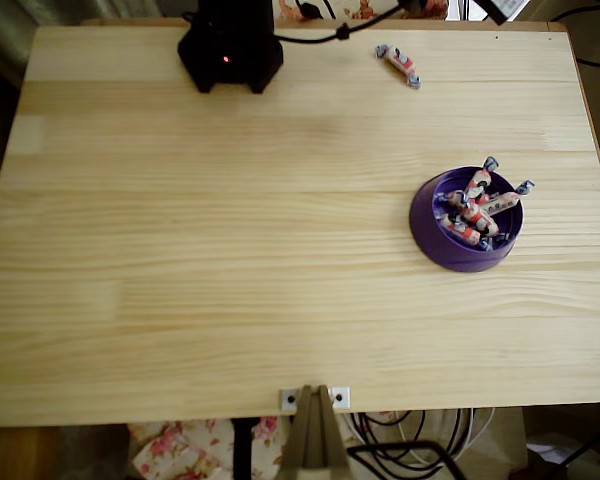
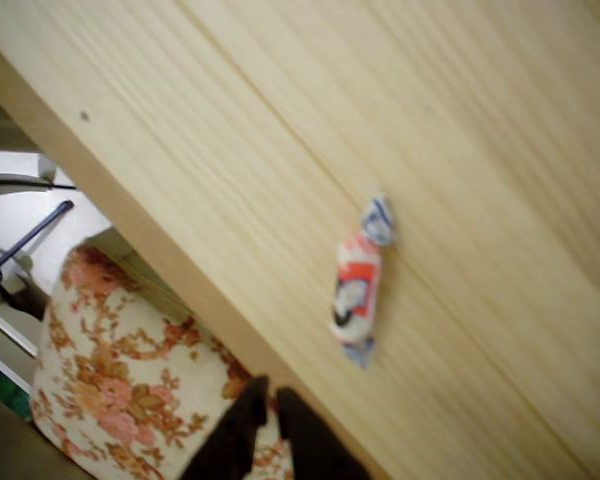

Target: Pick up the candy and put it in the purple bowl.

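Observation:
One candy point(image 1: 398, 63), a pink-red and white sweet with grey-blue twisted ends, lies alone on the wooden table near its far edge. In the wrist view this candy point(image 2: 357, 285) rests on the boards a short way in from the table edge. My gripper point(image 2: 268, 400) is at the bottom of that view, its black fingers closed together with nothing between them, apart from the candy and over the table's edge. The purple bowl point(image 1: 426, 238) stands at the right side of the table with several identical candies point(image 1: 475, 210) inside; two twisted ends stick out over its rim.
The arm's black base point(image 1: 230, 50) sits at the far edge, left of the lone candy, with a cable running right. Floral fabric point(image 2: 110, 370) lies beyond the table edge. A metal bracket point(image 1: 315, 398) is fixed at the near edge.

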Motion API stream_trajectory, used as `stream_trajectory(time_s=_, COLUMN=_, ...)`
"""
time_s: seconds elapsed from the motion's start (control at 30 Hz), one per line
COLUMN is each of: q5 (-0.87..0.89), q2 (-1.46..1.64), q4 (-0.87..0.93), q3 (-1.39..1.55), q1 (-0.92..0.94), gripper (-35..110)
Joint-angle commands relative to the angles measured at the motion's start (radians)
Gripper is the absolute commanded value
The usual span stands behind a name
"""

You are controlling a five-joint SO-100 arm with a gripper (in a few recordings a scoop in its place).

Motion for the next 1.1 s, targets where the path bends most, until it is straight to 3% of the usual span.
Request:
stream_trajectory(time_s=0.0, q5=0.005, q2=0.021, q4=-0.063, q3=-0.049, q1=-0.002, gripper=1)
stream_trajectory(time_s=0.13, q5=0.017, q2=0.072, q4=-0.137, q3=0.049, q1=0.009, gripper=7)
stream_trajectory(time_s=0.47, q5=0.077, q2=0.103, q4=-0.285, q3=0.215, q1=0.002, gripper=7)
stream_trajectory(time_s=0.53, q5=0.087, q2=0.106, q4=-0.293, q3=0.225, q1=-0.008, gripper=13)
stream_trajectory(time_s=1.07, q5=0.138, q2=0.091, q4=-0.380, q3=0.305, q1=-0.009, gripper=20)
